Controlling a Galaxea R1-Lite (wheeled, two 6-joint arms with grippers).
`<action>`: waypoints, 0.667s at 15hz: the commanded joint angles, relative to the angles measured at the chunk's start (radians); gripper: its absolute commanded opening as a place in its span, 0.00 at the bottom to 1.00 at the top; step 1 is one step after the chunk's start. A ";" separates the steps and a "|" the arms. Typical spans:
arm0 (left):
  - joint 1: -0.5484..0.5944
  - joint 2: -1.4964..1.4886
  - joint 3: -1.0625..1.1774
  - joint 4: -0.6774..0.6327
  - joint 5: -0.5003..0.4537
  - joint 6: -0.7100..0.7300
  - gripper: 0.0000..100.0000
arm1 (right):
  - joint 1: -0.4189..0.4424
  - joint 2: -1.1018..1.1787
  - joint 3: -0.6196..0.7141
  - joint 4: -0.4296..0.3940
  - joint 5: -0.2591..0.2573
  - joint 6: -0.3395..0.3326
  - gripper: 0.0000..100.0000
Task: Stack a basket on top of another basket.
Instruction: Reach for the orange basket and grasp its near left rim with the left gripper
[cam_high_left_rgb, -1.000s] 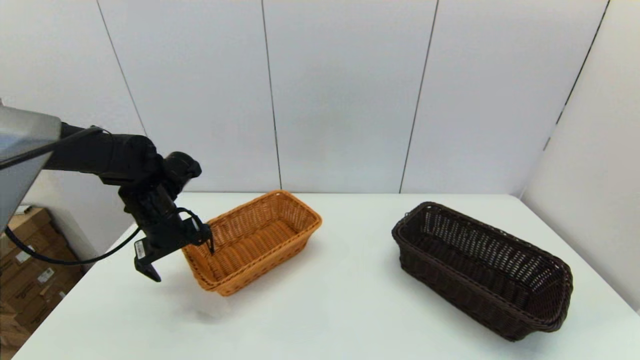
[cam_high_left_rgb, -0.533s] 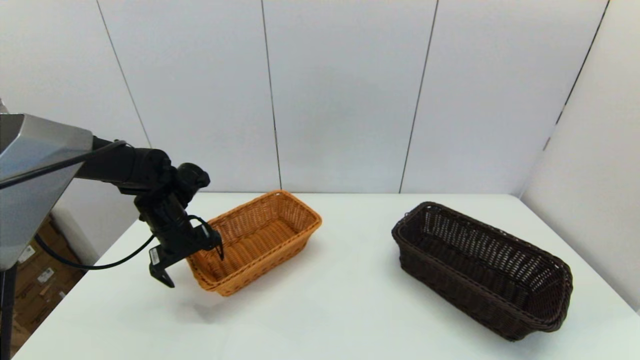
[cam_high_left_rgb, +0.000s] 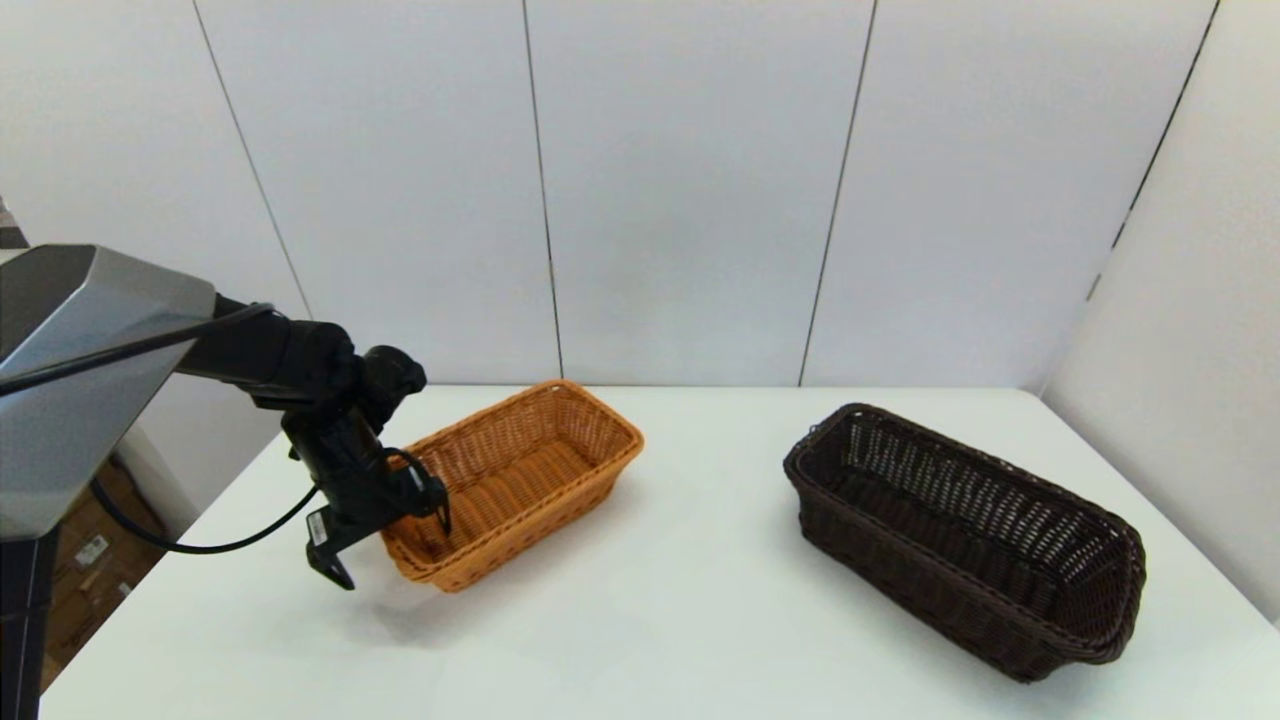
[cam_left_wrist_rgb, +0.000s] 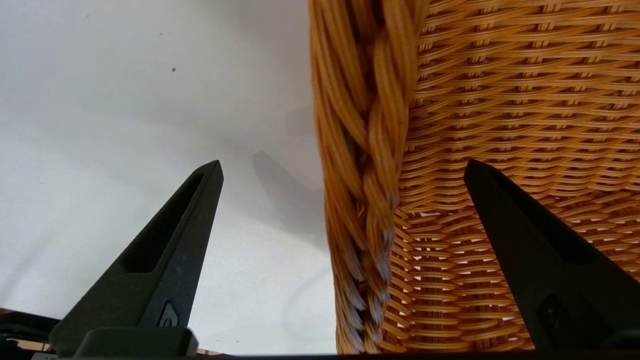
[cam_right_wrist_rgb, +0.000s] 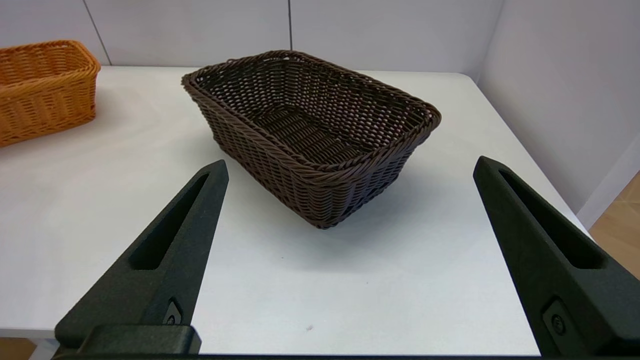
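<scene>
The orange-tan basket (cam_high_left_rgb: 520, 480) sits left of the table's middle. My left gripper (cam_high_left_rgb: 395, 550) is open and straddles the braided rim of that basket's near-left end. One finger is outside the wall and the other inside, as the left wrist view shows around the orange-tan basket rim (cam_left_wrist_rgb: 365, 150). The dark brown basket (cam_high_left_rgb: 965, 540) rests on the table at the right. In the right wrist view my right gripper (cam_right_wrist_rgb: 350, 162) is open, held back from the dark brown basket (cam_right_wrist_rgb: 310, 125) near the table's front edge, holding nothing.
The white table (cam_high_left_rgb: 680, 600) ends at a wall behind and a side panel on the right. Cardboard boxes (cam_high_left_rgb: 90, 550) lie on the floor past the table's left edge. The orange-tan basket (cam_right_wrist_rgb: 40, 85) also shows far off in the right wrist view.
My left arm has moved down, bringing its open fingers over the orange-tan basket's near-left rim. Both baskets have stayed put.
</scene>
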 joint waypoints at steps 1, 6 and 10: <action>0.000 0.006 0.012 -0.012 0.001 -0.005 1.00 | 0.000 0.000 0.000 0.000 0.000 0.001 1.00; 0.000 0.011 0.020 -0.020 0.001 -0.001 0.00 | 0.000 0.000 0.000 0.000 0.000 -0.001 1.00; 0.000 0.011 0.018 -0.029 0.001 -0.005 0.00 | 0.000 0.000 0.000 0.000 0.000 -0.001 1.00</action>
